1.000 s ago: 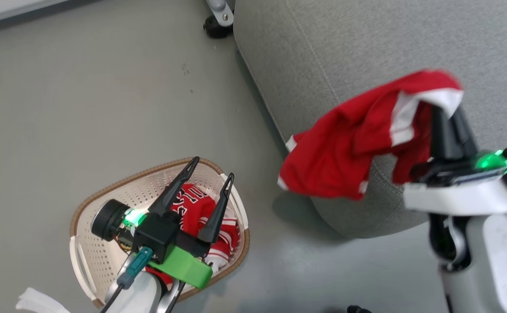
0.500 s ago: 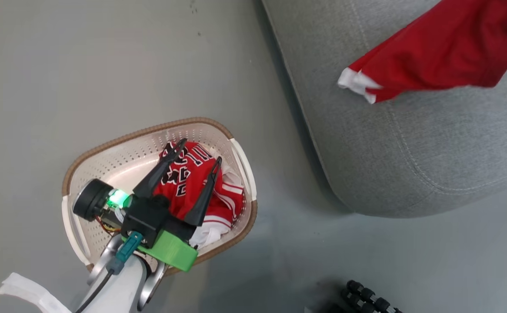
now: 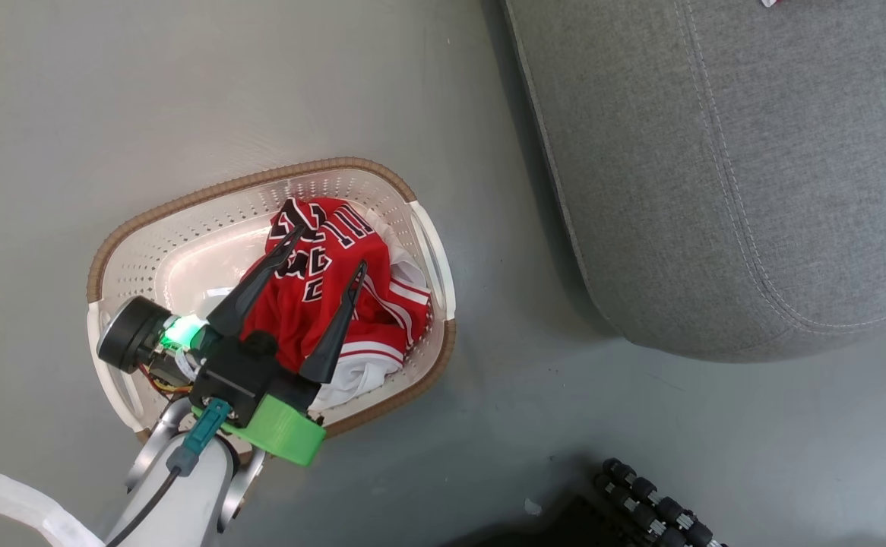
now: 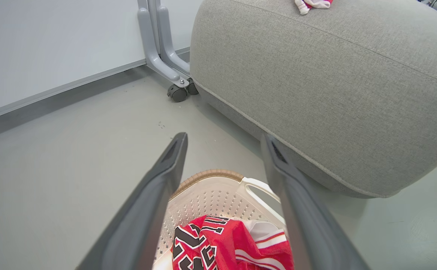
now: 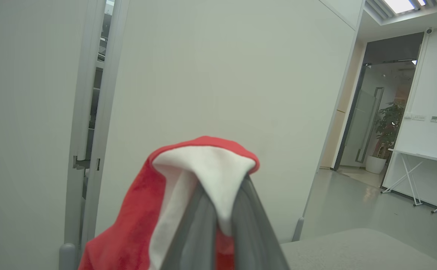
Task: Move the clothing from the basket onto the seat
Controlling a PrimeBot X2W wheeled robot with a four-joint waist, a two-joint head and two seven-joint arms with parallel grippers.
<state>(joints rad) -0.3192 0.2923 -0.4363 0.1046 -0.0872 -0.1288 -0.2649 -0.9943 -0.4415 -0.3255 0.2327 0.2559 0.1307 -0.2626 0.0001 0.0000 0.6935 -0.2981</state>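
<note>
Since a second ago the right hand (image 5: 221,210) has carried the plain garment (image 5: 136,210) past the head view's top edge. Its fingers are pinched tight on the soft red cloth's white trim. Left hand (image 3: 332,247) hovers spread and empty over the crumpled jersey (image 3: 314,296) in the perforated cream basket (image 3: 185,228), which is brown-rimmed and sits on the smooth floor (image 3: 185,76) beside the rounded grey woven seat (image 3: 716,190).
</note>
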